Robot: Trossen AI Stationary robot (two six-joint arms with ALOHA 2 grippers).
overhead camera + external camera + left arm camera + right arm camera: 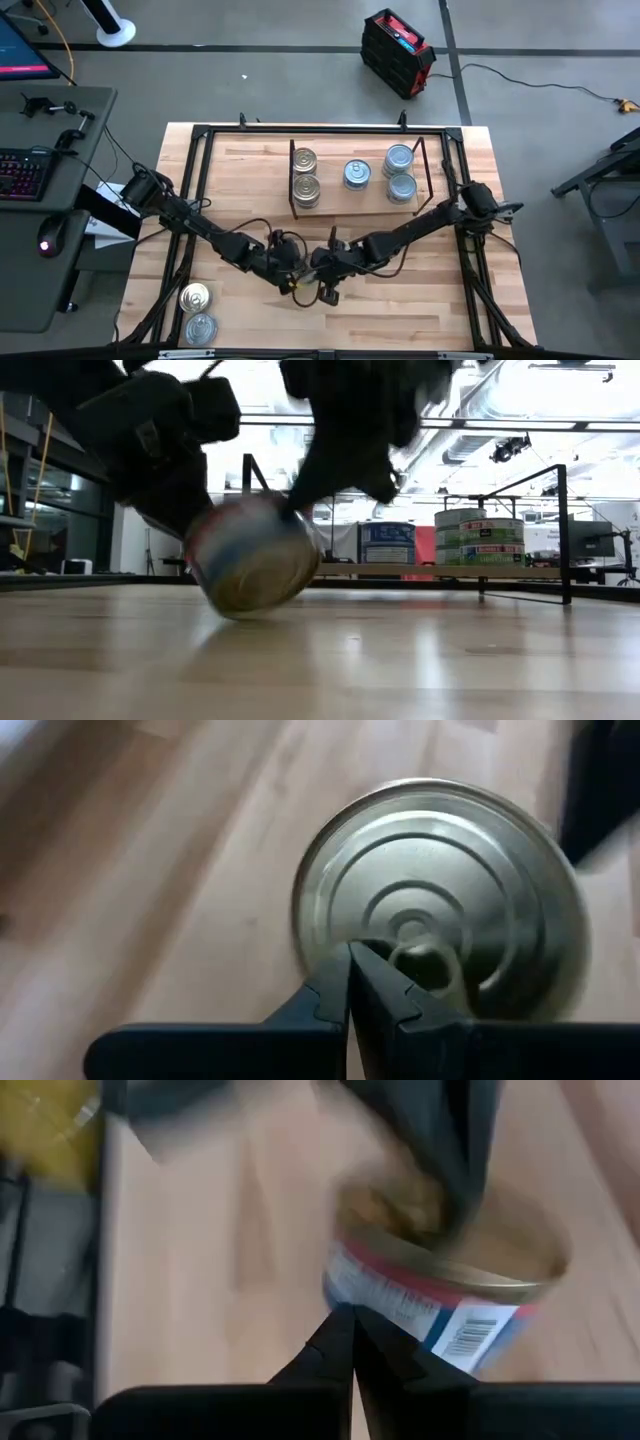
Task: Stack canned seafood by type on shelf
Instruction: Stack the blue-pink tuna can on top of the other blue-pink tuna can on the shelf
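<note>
High view: both dark arms are meeting at the near middle of the light-wood surface (pixel 420 300); the left pincer (pixel 290 268) and right pincer (pixel 322 272) are crowding one tin there; the light-wood shelf with black brackets (pixel 360 200) is carrying five round tins, two gold-lidded (pixel 305 175), one silver-blue (pixel 356 174), two silver (pixel 400 173); two more tins (pixel 197 312) are waiting at the near left corner. Low view: the tilted round tin (pixel 252 555) is resting on one edge between the pincers. Left wrist view: the left fingers are pressed together against the tin's ringed silver face (pixel 440 900), clamping its pull ring. Right wrist view: the right fingers are likewise shut, nudging the labelled wall (pixel 440 1315). Judged step: righting the tin; next calls for opening a pincer to grasp it.
</note>
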